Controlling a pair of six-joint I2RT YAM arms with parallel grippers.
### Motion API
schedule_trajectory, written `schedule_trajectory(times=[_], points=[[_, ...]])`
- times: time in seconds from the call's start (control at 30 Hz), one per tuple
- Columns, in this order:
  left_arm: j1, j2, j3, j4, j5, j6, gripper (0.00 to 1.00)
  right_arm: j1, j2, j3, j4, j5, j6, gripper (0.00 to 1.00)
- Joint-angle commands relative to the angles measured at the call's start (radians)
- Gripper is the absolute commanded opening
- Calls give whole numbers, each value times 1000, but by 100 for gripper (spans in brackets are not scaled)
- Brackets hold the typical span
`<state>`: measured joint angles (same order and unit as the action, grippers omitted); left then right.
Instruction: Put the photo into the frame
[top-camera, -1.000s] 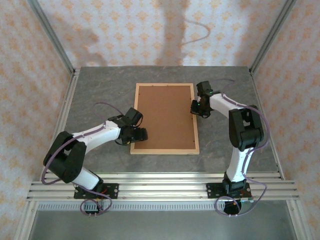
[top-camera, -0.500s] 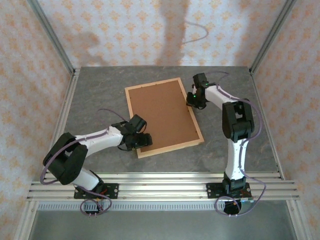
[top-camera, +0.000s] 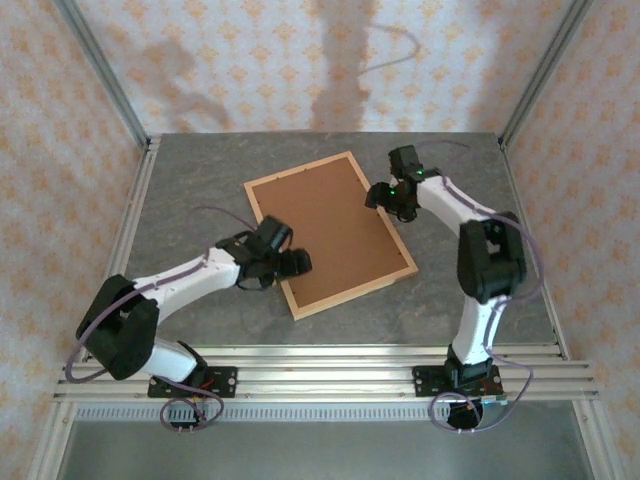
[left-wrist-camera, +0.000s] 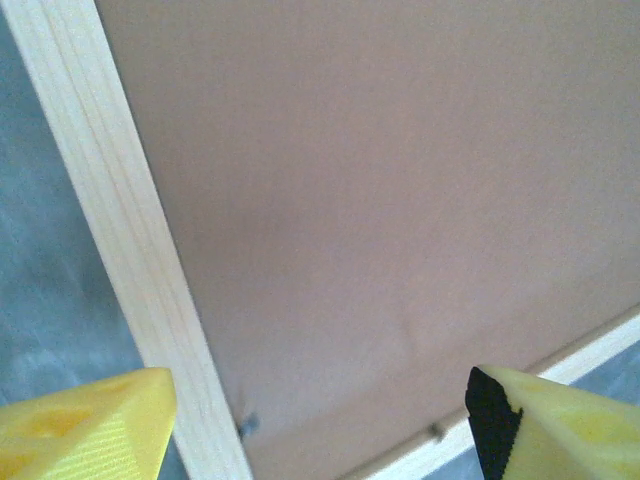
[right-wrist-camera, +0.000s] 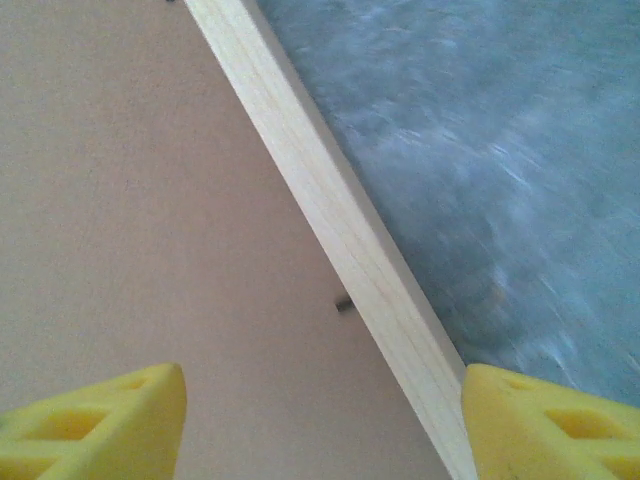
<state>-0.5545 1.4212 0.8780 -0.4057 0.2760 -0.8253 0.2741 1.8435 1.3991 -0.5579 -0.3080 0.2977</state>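
The frame (top-camera: 357, 293) lies tilted on the grey table, its brown backing board (top-camera: 325, 235) facing up; the photo is hidden. My left gripper (top-camera: 293, 263) hovers over the frame's near left corner. In the left wrist view it is open (left-wrist-camera: 320, 430), and its yellow fingertips (left-wrist-camera: 85, 425) straddle the pale wooden rail (left-wrist-camera: 120, 230) and the board (left-wrist-camera: 380, 200). My right gripper (top-camera: 382, 195) stands at the frame's right edge. In the right wrist view it is open (right-wrist-camera: 325, 425), with the rail (right-wrist-camera: 340, 230) running between its fingers, touched by neither.
The grey table top (top-camera: 200, 190) extends around the frame. Patterned walls and aluminium posts (top-camera: 105, 75) close in the back and sides. A slotted rail (top-camera: 330, 375) with both arm bases runs along the near edge.
The frame has turned counter-clockwise on the table, its near end swinging right. My right gripper has opened and let go of the right edge. My left gripper followed the near left corner.
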Motion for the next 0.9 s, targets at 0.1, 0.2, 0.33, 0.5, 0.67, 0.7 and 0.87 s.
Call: schedule_trajectory(times=[0.1, 0.2, 0.33, 0.5, 0.67, 0.7, 0.87], points=[[181, 81, 213, 54, -118, 218, 80, 25, -298, -294, -6, 129, 157, 73], [241, 209, 359, 56, -129, 300, 81, 70, -413, -427, -10, 177, 260, 72], [304, 379, 552, 22, -84, 355, 80, 152, -543, -585, 7, 211, 435, 73], [317, 524, 689, -28, -71, 388, 80, 264, -609, -683, 57, 274, 632, 72], [315, 540, 645, 8, -41, 352, 80, 286, -563, -724, 175, 280, 741, 71], [316, 535, 630, 16, -37, 345, 80, 287, -554, -724, 191, 283, 751, 71], [316, 496, 541, 45, -39, 321, 80, 289, -487, -724, 247, 274, 781, 68]])
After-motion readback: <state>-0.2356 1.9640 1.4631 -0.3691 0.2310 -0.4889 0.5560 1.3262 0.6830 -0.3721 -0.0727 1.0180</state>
